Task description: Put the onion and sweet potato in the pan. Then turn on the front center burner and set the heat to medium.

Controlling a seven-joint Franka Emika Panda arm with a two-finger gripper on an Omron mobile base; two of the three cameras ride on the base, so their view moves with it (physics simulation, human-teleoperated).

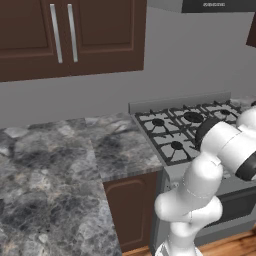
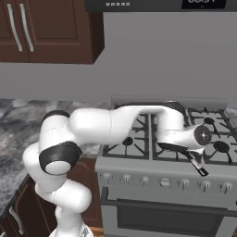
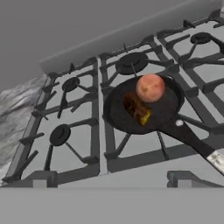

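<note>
Round black pan (image 3: 144,107) sitting on the grate of the steel stove (image 3: 70,144), middle column, front row, over the front center burner. Long thin black handle (image 3: 192,140) running out toward the stove's front edge, pale at its tip. Inside the pan: a round orange-tan onion (image 3: 150,87) near the far rim, smooth and ball-shaped, and just beside it a darker reddish-brown sweet potato (image 3: 137,109), elongated, lying flat on the pan floor. From the right base camera, pan's edge and handle (image 2: 185,155) peeking out below the white arm (image 2: 115,122). Gripper jaws spread wide, holding nothing.
</note>
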